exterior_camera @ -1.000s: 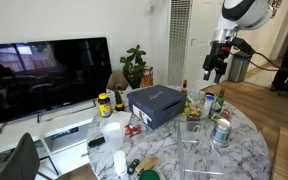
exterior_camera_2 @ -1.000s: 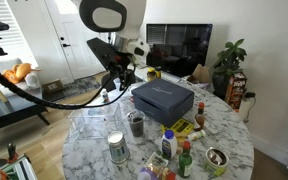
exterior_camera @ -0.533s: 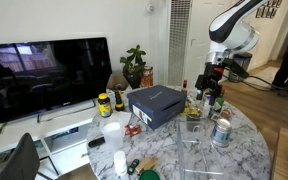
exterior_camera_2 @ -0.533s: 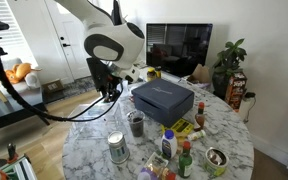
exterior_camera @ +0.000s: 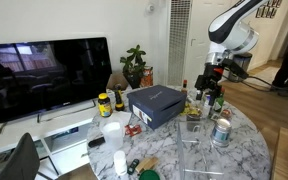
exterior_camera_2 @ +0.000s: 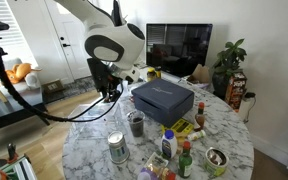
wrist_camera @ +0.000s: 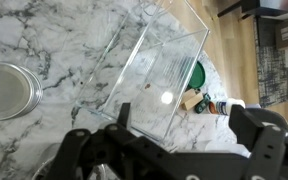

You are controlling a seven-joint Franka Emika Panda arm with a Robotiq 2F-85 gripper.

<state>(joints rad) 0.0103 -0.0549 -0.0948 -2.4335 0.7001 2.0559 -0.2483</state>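
Observation:
My gripper (exterior_camera: 213,82) hangs open and empty above the marble table (exterior_camera: 249,150), over a clear plastic container (exterior_camera: 194,133). In an exterior view the gripper (exterior_camera_2: 108,92) sits at the table's edge, beside the dark blue box (exterior_camera_2: 164,98). The wrist view looks down at a slant: the clear container (wrist_camera: 134,65) fills the middle, and the gripper (wrist_camera: 166,138) has its black fingers (wrist_camera: 262,135) spread wide below it, touching nothing. A silver can (wrist_camera: 4,90) stands to the left of the container, and a green lid and small bottles (wrist_camera: 199,88) lie to its right.
A dark blue box (exterior_camera: 156,105) stands mid-table with several bottles and jars (exterior_camera: 209,100) around it. Also on the table are a can (exterior_camera: 221,131) and a white cup (exterior_camera: 112,132). A TV (exterior_camera: 44,75) and a plant (exterior_camera: 134,65) stand behind.
Over the last second the arm came down a little and shifted sideways, still well above the table. It has held still for the last half second, jaws open throughout.

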